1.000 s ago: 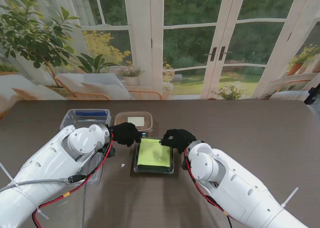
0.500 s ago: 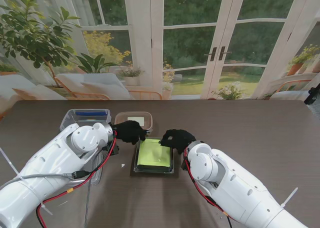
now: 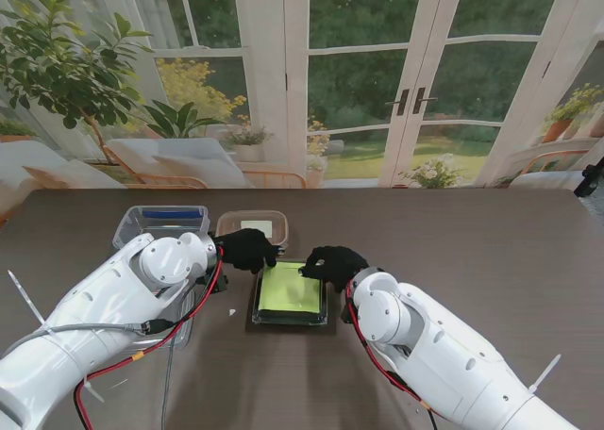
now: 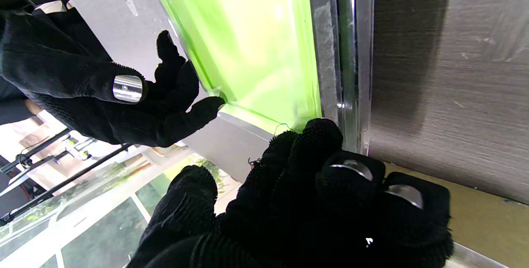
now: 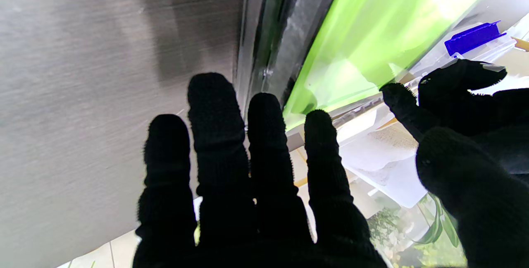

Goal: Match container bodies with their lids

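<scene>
Home sunroom: French doors, potted plants.

White arms, black gloved hands

Both arms are glossy white shells with rounded, ball-like joint housings near the wrists; the left hand and right hand wear black knitted gloves. Red and black cables run along each forearm, looping at the wrist, with a grey cable and white zip ties on the left arm. The left wrist view shows bare metal patches with a small screw through holes in the glove fabric over the knuckles
</scene>
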